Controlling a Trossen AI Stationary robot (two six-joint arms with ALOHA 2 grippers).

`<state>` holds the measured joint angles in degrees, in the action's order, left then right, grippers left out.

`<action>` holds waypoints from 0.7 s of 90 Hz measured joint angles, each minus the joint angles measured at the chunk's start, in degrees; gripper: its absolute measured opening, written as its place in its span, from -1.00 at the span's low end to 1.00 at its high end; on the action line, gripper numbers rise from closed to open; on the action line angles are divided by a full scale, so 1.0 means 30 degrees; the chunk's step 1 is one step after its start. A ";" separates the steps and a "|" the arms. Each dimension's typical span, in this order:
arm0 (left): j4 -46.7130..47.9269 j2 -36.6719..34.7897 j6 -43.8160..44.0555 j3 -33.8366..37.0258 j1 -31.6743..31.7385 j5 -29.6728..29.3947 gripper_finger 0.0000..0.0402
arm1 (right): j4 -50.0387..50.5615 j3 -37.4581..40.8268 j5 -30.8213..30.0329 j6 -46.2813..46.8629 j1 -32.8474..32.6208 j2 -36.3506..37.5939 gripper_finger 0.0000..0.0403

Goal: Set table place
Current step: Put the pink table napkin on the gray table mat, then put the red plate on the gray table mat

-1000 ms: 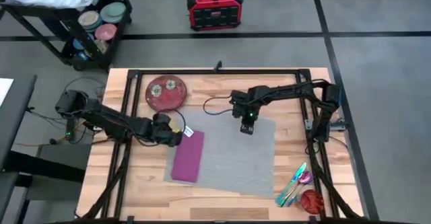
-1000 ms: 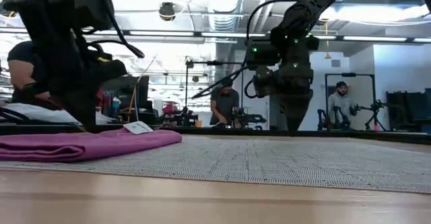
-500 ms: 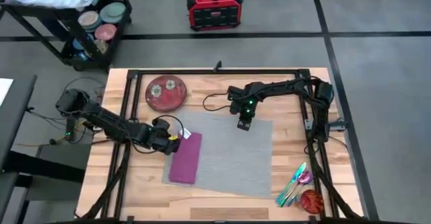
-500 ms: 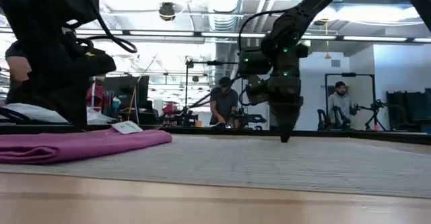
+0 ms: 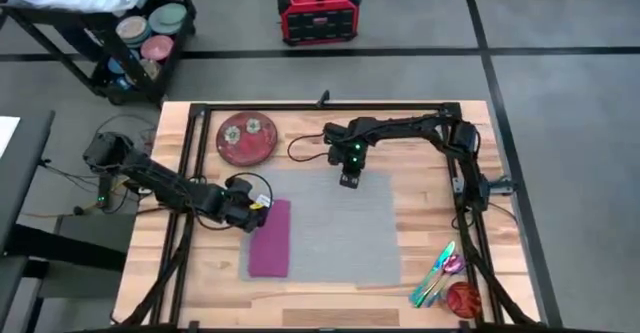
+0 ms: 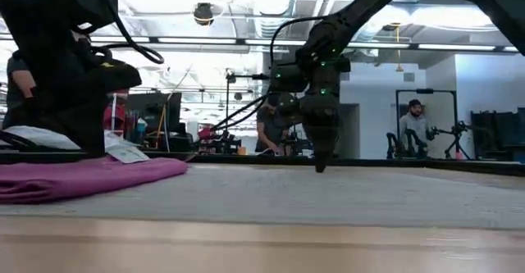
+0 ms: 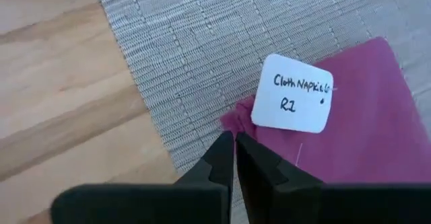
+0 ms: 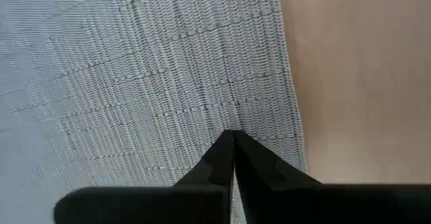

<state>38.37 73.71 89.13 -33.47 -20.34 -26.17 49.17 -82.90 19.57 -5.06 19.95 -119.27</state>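
Your grey placemat [image 5: 335, 228] lies flat mid-table [image 5: 320, 308], pinched at its far edge by the right gripper [image 5: 348, 180] while the left gripper is at the far end of the purple napkin [image 5: 270, 239]. The plate [image 5: 245, 138] and cutlery [image 5: 436, 271] (both off the mat) remain unplaced.

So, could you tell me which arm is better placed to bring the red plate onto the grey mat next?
Probably the left. The plate sits at the table's far left, nearer the left hand, which rests at the mat's left edge by the purple napkin. The right hand is pinched shut on the mat's far edge.
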 joint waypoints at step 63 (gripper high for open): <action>0.4719 -1.1544 -0.3193 -0.1086 0.6719 -0.6952 -1.00 | -0.6667 -0.2125 0.8757 0.3954 0.4765 0.3962 -0.62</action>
<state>52.52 39.08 79.55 -36.73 -0.18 -47.02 29.17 -89.27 45.84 6.80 34.24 -107.39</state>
